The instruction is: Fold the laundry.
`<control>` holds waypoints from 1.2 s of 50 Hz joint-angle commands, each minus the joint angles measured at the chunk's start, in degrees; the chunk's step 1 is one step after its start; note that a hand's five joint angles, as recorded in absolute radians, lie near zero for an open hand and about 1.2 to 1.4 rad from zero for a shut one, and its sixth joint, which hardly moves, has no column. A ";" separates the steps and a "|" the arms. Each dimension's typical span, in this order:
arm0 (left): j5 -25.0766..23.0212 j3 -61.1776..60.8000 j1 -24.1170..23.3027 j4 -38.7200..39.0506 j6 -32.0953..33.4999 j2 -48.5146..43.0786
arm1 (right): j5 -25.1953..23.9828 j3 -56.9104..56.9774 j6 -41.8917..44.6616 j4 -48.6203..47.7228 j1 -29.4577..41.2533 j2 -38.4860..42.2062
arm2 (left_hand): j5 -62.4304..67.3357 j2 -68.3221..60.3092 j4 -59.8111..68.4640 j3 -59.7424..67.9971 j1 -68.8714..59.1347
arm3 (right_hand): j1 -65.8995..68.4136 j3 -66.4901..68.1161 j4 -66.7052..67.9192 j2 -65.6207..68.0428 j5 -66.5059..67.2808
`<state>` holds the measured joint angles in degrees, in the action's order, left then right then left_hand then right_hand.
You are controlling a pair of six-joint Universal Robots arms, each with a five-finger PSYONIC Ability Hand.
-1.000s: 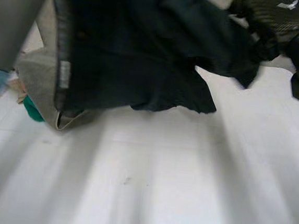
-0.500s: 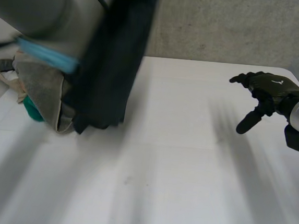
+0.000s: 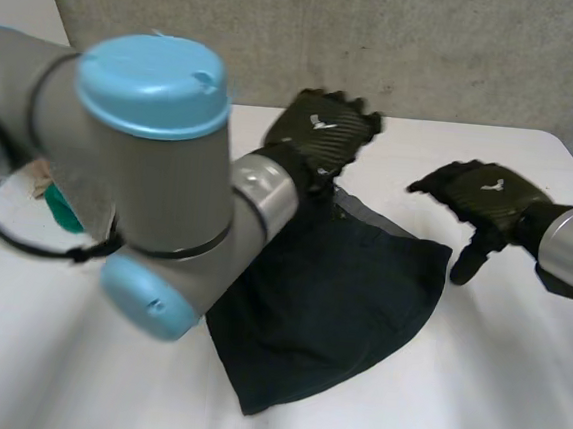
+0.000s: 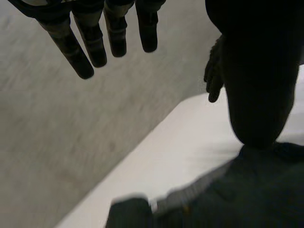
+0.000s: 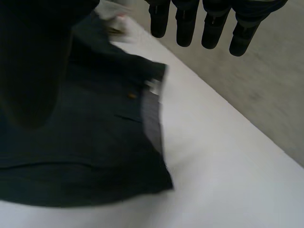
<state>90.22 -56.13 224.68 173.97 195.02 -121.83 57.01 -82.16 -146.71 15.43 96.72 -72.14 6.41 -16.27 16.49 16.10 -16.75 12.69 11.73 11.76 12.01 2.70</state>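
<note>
When read from the left, shows a teal item (image 3: 61, 212) partly hidden by the left arm (image 3: 141, 162) at the white table (image 3: 512, 395) edge. Finds left hand (image 3: 324, 127) above the far-left corner of the dark garment (image 3: 334, 299), fingers straight, gripping nothing. Places garment spread mid-table, grey waistband (image 3: 378, 221) far side. Finds right hand (image 3: 479, 196) just right of it, fingers loose, empty.

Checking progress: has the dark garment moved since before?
Yes. The dark garment hung beside the teal cloth; now it lies mid-table, to its right.
</note>
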 commanded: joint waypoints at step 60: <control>10.94 -5.93 9.54 -6.00 9.41 27.63 | 9.26 26.17 1.61 23.14 -0.93 -6.00 | 63.59 -63.73 63.51 63.90 -63.25 | 67.31 68.27 68.24 67.99 67.30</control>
<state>103.51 -67.88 230.85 172.51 204.52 -92.68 65.21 -60.68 -144.14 30.02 94.09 -79.11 58.09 -68.54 68.46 67.98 -65.48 61.58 67.64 68.55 67.50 57.66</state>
